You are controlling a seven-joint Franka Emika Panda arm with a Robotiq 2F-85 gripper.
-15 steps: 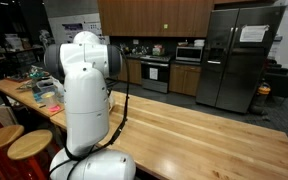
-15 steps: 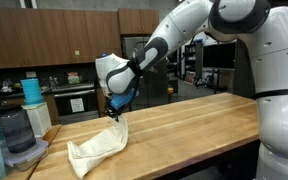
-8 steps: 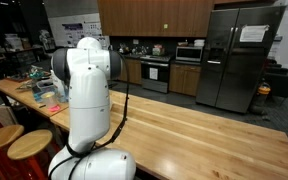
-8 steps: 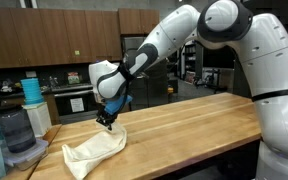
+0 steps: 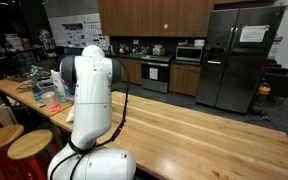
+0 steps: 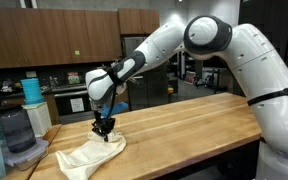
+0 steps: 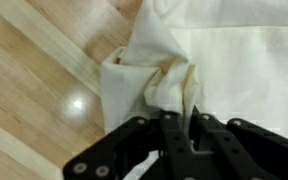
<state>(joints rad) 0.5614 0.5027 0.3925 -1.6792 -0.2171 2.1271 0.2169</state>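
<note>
A cream-white cloth (image 6: 92, 154) lies crumpled on the wooden table (image 6: 184, 125) near its far end. My gripper (image 6: 105, 131) hangs over the cloth's upper corner and is shut on a pinched fold of it. In the wrist view the cloth (image 7: 229, 60) bunches up into a peak between the black fingers (image 7: 170, 128), and the gripper (image 7: 182, 118) holds that fold tight. The rest of the cloth spreads flat to the right. In the exterior view (image 5: 89, 95) the arm's white body hides the gripper and the cloth.
A blender jar (image 6: 19, 135) and a stack of blue cups (image 6: 31, 90) stand left of the cloth at the table's end. Clutter (image 5: 39, 88) sits on the far table end. Round stools (image 5: 24, 147) stand beside the table. A fridge (image 5: 239, 55) and stove are behind.
The arm has swung left and lowered, dragging the pinched corner of the cloth along; the cloth now lies further left and flatter. The gripper has stayed shut.
</note>
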